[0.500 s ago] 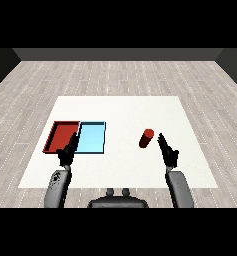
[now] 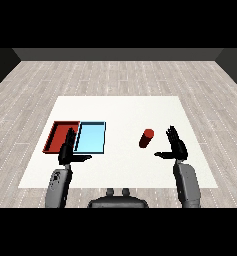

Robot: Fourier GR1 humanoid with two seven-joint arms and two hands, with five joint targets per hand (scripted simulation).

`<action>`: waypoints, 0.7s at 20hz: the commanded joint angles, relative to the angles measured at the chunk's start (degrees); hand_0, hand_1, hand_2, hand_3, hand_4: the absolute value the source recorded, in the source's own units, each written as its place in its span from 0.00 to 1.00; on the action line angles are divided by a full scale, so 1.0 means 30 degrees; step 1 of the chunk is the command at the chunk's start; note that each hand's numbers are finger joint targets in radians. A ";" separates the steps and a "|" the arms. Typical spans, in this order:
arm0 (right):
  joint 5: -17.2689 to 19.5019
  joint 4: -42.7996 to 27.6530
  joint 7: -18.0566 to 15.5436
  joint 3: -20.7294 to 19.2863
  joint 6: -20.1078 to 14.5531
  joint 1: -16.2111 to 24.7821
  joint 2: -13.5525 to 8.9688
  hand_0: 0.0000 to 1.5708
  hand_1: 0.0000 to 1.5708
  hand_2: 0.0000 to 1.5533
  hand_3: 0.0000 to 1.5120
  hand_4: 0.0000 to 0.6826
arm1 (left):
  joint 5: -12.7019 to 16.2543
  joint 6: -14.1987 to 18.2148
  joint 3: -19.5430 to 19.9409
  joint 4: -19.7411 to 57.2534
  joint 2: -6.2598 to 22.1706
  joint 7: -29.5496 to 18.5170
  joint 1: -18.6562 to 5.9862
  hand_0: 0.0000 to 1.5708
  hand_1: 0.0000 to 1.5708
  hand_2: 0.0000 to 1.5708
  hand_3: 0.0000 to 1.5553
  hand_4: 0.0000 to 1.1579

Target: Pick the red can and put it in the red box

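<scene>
One red can [image 2: 146, 138] lies right of centre, two trays, red [image 2: 55, 136] and blue [image 2: 91, 137], sit left, and two hands, left [image 2: 68, 152] and right [image 2: 176, 145], are spread wide, holding nothing

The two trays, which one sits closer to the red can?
The light blue tray. It lies on the right of the pair, on the side facing the red can, while the red tray lies beyond it to the left.
</scene>
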 commanded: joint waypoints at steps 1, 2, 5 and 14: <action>-0.1850 0.0083 -0.1269 -0.0982 0.1996 -0.0286 -0.0595 0.00 0.00 0.00 0.00 0.00 | 0.0159 -0.0125 0.0243 -0.0221 -0.0226 -0.2268 -0.0252 0.00 0.00 0.00 0.00 0.00; -0.1115 0.1494 -0.3085 -0.0790 0.1999 -0.0367 -0.0233 0.00 0.00 0.00 0.00 0.00 | 0.0658 -0.0517 0.0398 0.0948 -0.0637 -0.3814 -0.0064 0.00 0.00 0.00 0.00 0.00; -0.1432 0.2330 -0.4371 -0.1642 0.3403 0.0305 -0.1128 0.00 0.00 0.00 0.00 0.00 | 0.0771 -0.0930 0.0898 0.0328 0.0150 -0.3481 -0.0027 0.00 0.00 0.00 0.00 0.00; -0.1329 0.2957 -0.2775 -0.1694 0.2595 -0.1813 -0.0861 0.00 0.00 0.00 0.00 0.00 | -0.0043 -0.0732 0.0039 -0.0196 -0.0797 -0.4612 0.1559 0.00 0.00 0.00 0.00 0.00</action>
